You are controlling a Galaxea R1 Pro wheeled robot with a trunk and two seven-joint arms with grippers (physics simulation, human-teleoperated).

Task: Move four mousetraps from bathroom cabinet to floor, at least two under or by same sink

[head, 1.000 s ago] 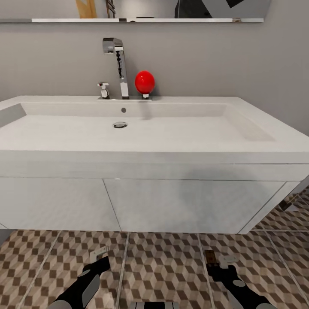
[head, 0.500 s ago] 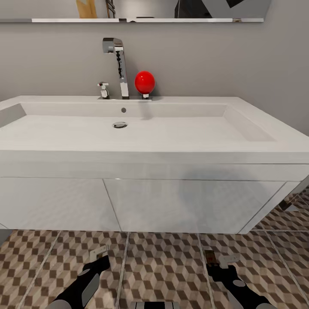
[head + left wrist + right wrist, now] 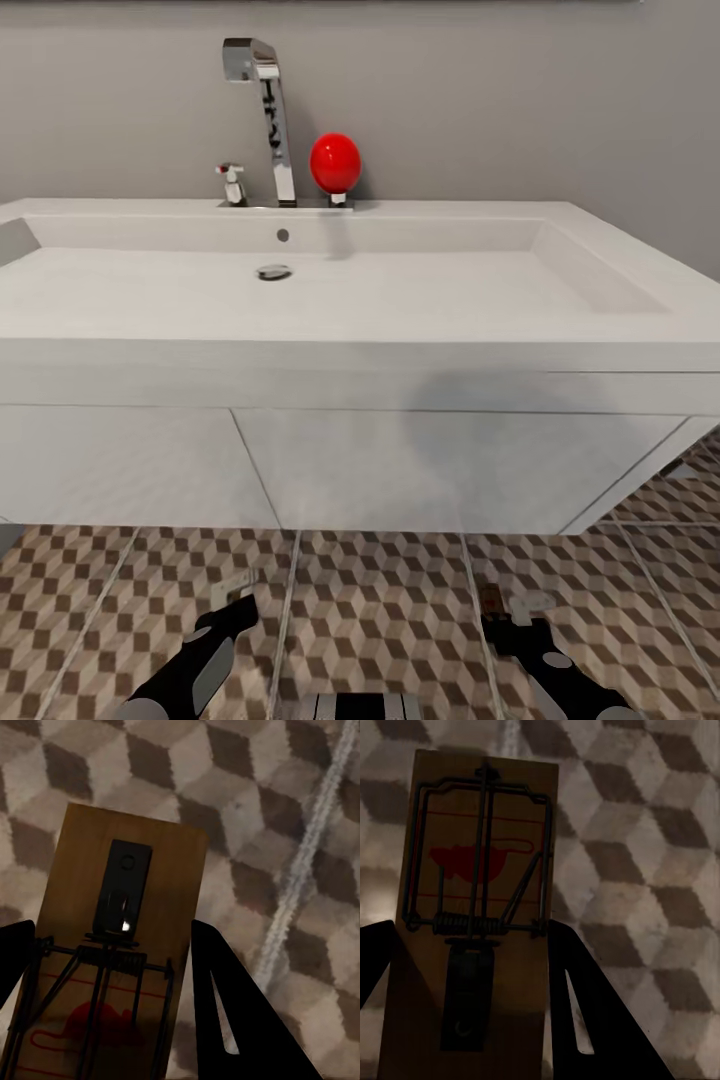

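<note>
The wide white rectangular sink (image 3: 400, 290) with its round chrome drain (image 3: 272, 271) sits on a white drawer unit (image 3: 420, 470) against a grey wall, with a tall chrome faucet (image 3: 268, 120), a small chrome handle (image 3: 232, 182) and a glossy red ball (image 3: 334, 162) standing along its back edge. Below it spreads the bathroom floor (image 3: 390, 610) of large tiles printed with brown, beige and cream cubes and pale grout lines. Both arms reach low over these tiles in front of the drawer unit. The left gripper (image 3: 236, 592) pinches a flat tan-brown wooden mousetrap (image 3: 112, 967) with dark wire, a black plate and a red mark; in the left wrist view the board lies between the two dark fingers (image 3: 232, 1020) and hangs above the patterned tiles beside a grout line. The right gripper (image 3: 512, 608) pinches a second tan-brown mousetrap (image 3: 472, 945) of the same kind, its wire spring and red mark turned toward the wrist; in the head view its brown edge (image 3: 489, 599) shows just beside the whitish fingertip. Whether either board touches the floor cannot be told.
</note>
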